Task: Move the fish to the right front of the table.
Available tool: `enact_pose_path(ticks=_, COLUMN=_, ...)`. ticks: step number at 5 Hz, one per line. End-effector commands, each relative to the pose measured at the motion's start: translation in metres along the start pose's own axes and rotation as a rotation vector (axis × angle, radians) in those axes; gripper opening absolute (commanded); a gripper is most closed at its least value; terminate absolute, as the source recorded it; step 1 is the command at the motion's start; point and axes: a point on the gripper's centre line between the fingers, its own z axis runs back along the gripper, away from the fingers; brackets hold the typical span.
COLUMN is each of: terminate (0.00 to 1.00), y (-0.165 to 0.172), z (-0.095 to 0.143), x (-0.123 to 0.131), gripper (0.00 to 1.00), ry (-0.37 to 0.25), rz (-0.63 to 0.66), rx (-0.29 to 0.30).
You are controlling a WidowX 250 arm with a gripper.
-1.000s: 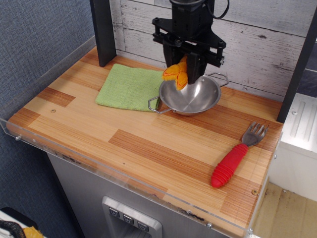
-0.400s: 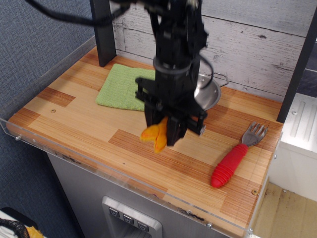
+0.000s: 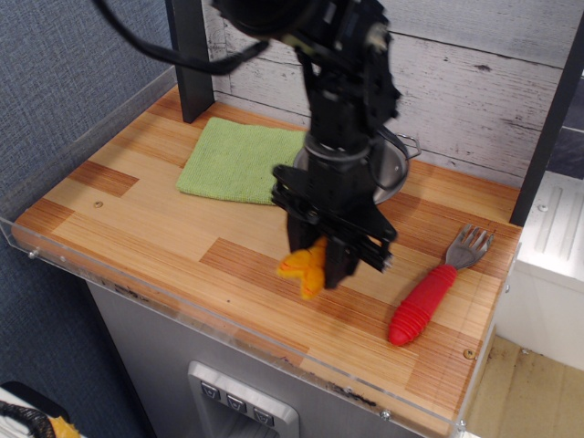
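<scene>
Striped wood forms the table [image 3: 137, 214], on which one green cloth [image 3: 235, 161], one steel pan [image 3: 391, 170] partly hidden behind the arm, and one red-handled fork [image 3: 433, 294] are counted. The black gripper [image 3: 319, 265] is closed narrowly on the one orange fish [image 3: 305, 267], held low over the boards near the front, left of the fork.

Even indoor light, slight motion blur
</scene>
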Motion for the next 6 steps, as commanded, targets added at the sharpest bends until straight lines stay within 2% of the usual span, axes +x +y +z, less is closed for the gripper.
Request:
enact_pose_path(ticks=1, terminate=0.0, y=-0.004, z=0.033, x=0.008, gripper=1.0, ry=-0.081, rz=-0.048, rx=0.004)
enact_pose_path(ticks=3, terminate=0.0, y=0.032, z=0.106, x=-0.016, gripper=1.0, ry=-0.233, rz=0.037, rx=0.042)
enact_pose_path(ticks=4, terminate=0.0, y=0.054, z=0.122, x=-0.038, gripper=1.0, ry=-0.275, rz=0.128, rx=0.04)
enact_pose_path(ticks=6, terminate=0.0, y=0.066, z=0.116, x=-0.047, gripper=1.0, ry=-0.263, rz=0.157, rx=-0.012)
